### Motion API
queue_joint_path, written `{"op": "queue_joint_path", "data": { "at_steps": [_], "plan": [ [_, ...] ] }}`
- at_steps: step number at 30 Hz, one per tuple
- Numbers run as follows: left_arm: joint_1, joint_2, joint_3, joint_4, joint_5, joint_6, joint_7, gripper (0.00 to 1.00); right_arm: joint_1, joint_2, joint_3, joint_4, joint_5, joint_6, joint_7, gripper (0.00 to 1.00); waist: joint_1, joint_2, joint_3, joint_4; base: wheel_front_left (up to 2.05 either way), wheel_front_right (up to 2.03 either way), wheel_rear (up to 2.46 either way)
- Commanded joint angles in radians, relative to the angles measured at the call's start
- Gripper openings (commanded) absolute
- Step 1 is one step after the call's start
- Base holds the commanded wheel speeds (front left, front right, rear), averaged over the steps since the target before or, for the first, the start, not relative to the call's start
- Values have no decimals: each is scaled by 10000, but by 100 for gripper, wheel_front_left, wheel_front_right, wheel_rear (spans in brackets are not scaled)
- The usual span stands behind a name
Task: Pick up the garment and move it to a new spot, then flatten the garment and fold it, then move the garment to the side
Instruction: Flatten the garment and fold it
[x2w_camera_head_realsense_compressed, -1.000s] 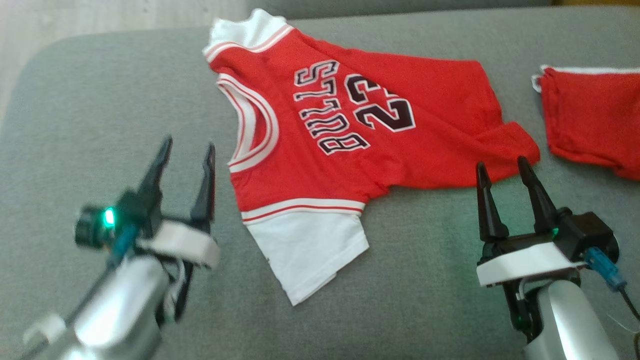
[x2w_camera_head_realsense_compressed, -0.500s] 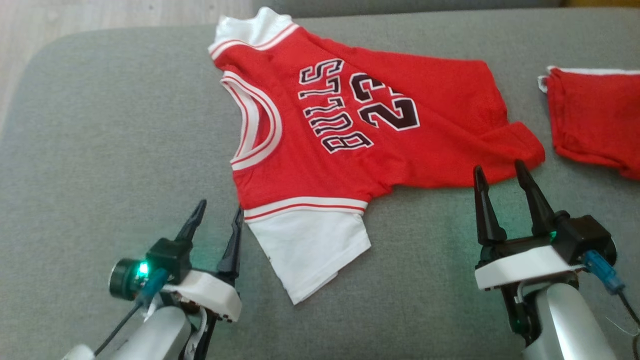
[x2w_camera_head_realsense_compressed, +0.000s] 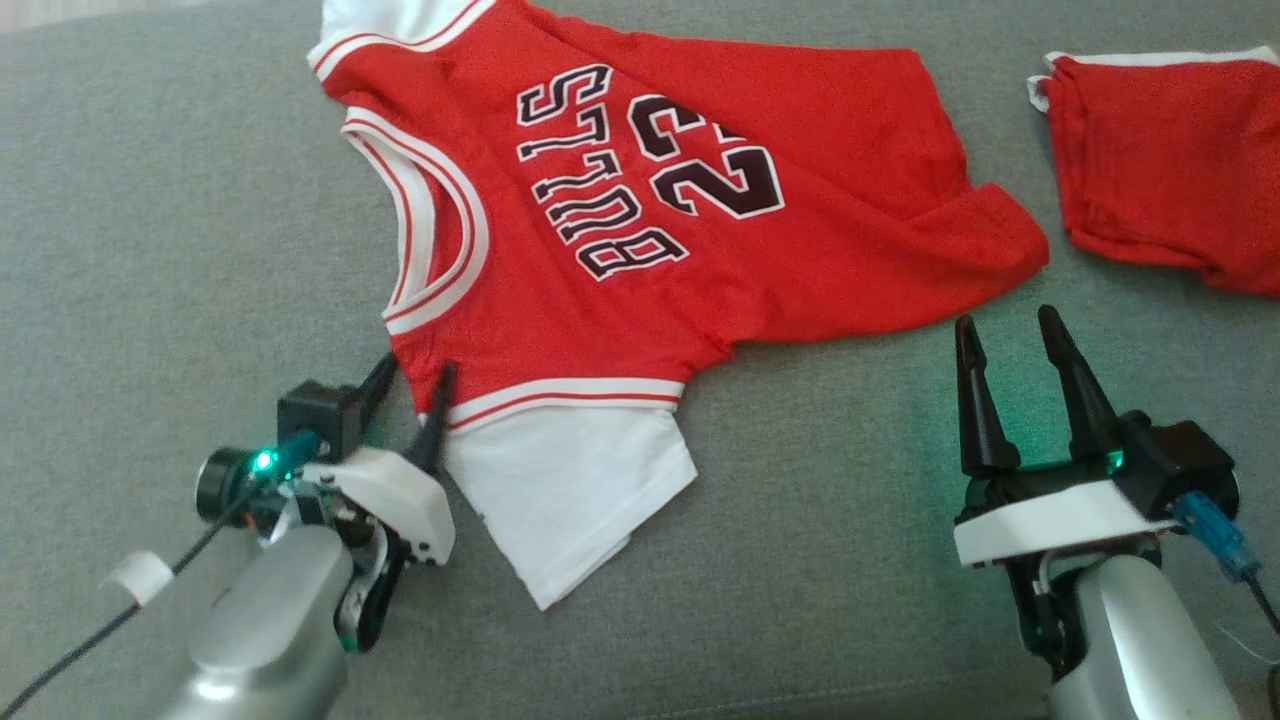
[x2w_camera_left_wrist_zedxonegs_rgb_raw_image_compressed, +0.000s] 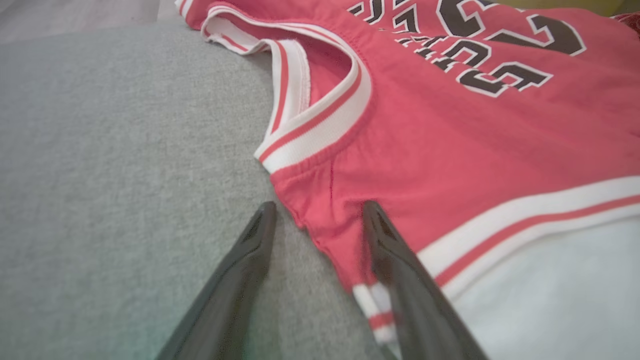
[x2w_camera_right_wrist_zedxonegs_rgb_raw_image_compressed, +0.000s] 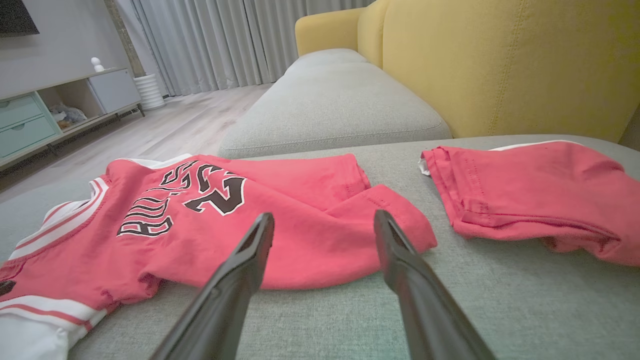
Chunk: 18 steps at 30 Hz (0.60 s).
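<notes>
The garment is a red "BULLS 23" jersey with white sleeves, lying spread on the grey sofa cushion. My left gripper is open at the jersey's near shoulder. In the left wrist view the left gripper straddles the red edge of the garment, one finger on the cushion and the other on the fabric. My right gripper stands open just short of the turned-up hem corner. In the right wrist view the right gripper holds nothing, with the garment lying beyond it.
A second red garment lies folded at the right of the cushion, also in the right wrist view. A yellow backrest rises behind it. Beyond the cushion's far edge are a wooden floor and a low cabinet.
My left gripper has moved right and forward to the jersey's shoulder edge, and its fingers now straddle the fabric. The head camera has shifted. The right gripper has moved a little.
</notes>
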Motion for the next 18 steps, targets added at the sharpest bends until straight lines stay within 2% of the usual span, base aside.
{"op": "queue_joint_path", "data": {
  "at_steps": [1, 4, 9, 14, 18],
  "plan": [
    [-215, 125, 199, 112, -90, -72, 203, 0, -330, -35, 191, -337, 58, -7, -106, 100, -1, 0, 58, -73, 0, 0, 0],
    [-397, 135, 306, 375, -118, -146, -183, 0, -323, -35, 100, -264, 44, -7, -143, 100, -1, 0, -3, -38, 0, 0, 0],
    [-642, 279, 595, 655, -56, 72, -949, 0, -394, -35, 82, -194, -29, -7, -158, 100, -1, 0, -199, 122, 0, 0, 0],
    [-1020, 686, 858, 901, 87, 222, -1357, 0, -384, -35, 118, -150, -65, -7, -143, 100, -1, 0, -396, 314, 0, 0, 0],
    [-1341, 967, 958, 1086, 204, 163, -1516, 0, -359, -35, 142, -119, -93, -7, -105, 100, -1, 0, -530, 446, 0, 0, 0]
  ]
}}
